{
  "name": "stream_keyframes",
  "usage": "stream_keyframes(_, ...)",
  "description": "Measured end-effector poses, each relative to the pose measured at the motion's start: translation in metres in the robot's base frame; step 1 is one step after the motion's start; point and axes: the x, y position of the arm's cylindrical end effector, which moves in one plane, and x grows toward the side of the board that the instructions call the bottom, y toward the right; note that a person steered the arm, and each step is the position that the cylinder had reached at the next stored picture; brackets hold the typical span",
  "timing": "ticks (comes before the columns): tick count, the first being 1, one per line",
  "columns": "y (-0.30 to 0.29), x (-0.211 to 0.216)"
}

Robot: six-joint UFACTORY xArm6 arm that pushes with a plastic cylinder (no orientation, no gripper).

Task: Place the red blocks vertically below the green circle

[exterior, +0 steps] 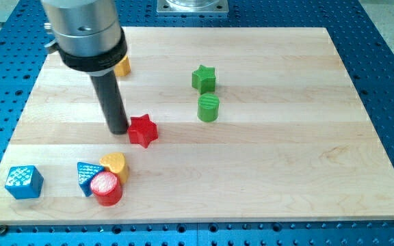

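The green circle (208, 108) stands right of the board's middle, with a green star (203, 78) just above it. A red star (142, 130) lies left of the green circle and slightly lower. My tip (118, 130) rests against the red star's left side. A red circle (106, 188) sits near the view's bottom left, touching a yellow heart (115, 164) and a blue triangle (86, 174).
A blue cube (24, 182) lies at the bottom left corner of the wooden board (286, 171). A yellow hexagon (122, 66) near the top left is partly hidden behind the arm's body.
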Motion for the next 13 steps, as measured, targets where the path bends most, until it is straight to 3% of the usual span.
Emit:
stream_keyframes(1, 0.048, 0.000)
stream_keyframes(2, 0.059, -0.002)
stream_keyframes(3, 0.016, 0.009)
stream_keyframes(4, 0.022, 0.027)
stream_keyframes(6, 0.101, 0.025)
stream_keyframes(7, 0.097, 0.003)
stream_keyframes(11, -0.067, 0.042)
stream_keyframes(13, -0.098, 0.090)
